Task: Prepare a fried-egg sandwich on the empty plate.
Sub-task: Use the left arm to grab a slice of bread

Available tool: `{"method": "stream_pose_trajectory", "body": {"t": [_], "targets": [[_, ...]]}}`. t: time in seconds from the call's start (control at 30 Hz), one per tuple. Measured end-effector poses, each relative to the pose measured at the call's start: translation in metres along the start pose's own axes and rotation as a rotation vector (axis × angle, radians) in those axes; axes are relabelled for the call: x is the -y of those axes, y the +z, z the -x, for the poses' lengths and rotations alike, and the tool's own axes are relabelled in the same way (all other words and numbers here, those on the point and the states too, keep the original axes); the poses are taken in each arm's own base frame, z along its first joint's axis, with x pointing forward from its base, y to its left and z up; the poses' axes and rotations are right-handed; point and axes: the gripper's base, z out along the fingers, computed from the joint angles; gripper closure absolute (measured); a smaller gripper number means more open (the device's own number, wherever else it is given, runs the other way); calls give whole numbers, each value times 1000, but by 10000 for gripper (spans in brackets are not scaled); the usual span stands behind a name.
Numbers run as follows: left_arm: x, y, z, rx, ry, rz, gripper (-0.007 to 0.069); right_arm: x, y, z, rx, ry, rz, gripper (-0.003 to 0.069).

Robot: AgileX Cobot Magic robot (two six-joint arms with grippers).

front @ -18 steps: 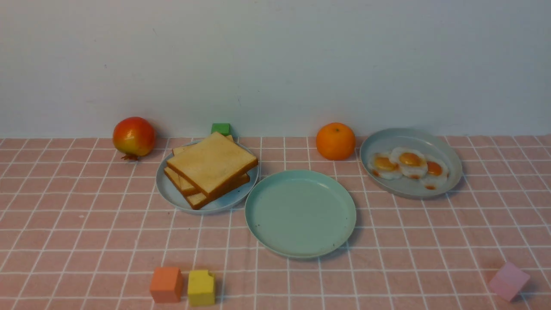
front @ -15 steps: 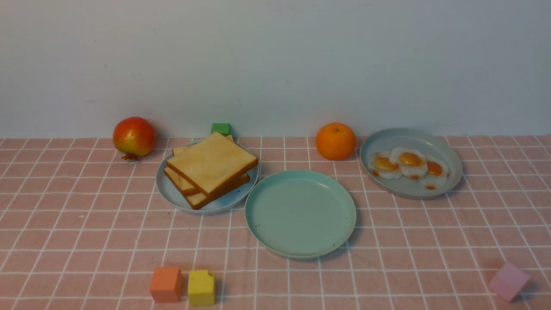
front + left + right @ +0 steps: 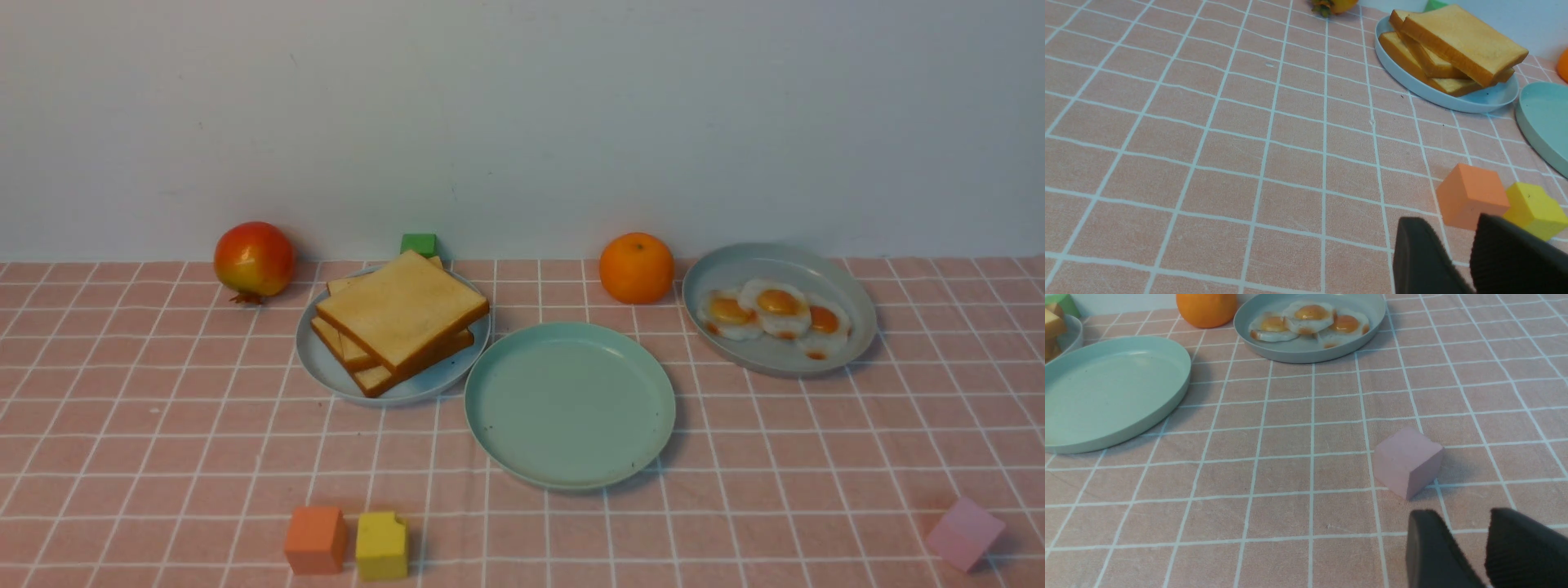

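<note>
Front view shows an unchanged tabletop, every item matching the earlier frame: square golden-tan toast slices with brown crusts point(image 3: 402, 310) stacked on a pale blue round plate point(image 3: 326, 374), the round mint-green plate point(image 3: 570, 408) bare at center, and three white fried eggs with orange yolks point(image 3: 777, 306) on a grey-blue round plate point(image 3: 849, 351) at right. The toast and mint-green plate lie well apart from the left gripper point(image 3: 1466, 249), its black fingers parted and empty; the eggs lie well apart from the right gripper point(image 3: 1480, 543), likewise spread and empty. Only the wrist views show the grippers.
</note>
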Motion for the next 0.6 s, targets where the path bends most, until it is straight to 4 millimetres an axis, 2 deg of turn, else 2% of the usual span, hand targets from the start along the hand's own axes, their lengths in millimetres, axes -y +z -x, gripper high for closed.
{"method": "stream_pose_trajectory", "body": {"t": [0.13,0.2,0.3,0.37,0.4,0.6], "targets": [[0,0,0,1,-1,-1,385,0,0,0,0,0,0,419],[2,0,1,20,-74,-22,385,0,0,0,0,0,0,419],[7,0,5,57,-365,-95,385,0,0,0,0,0,0,419],[9,0,8,77,-480,-125,385,0,0,0,0,0,0,419],[10,-1,11,104,-610,-158,385,0,0,0,0,0,0,419],[11,-3,22,173,-820,-216,396,0,0,0,0,0,0,419]]}}
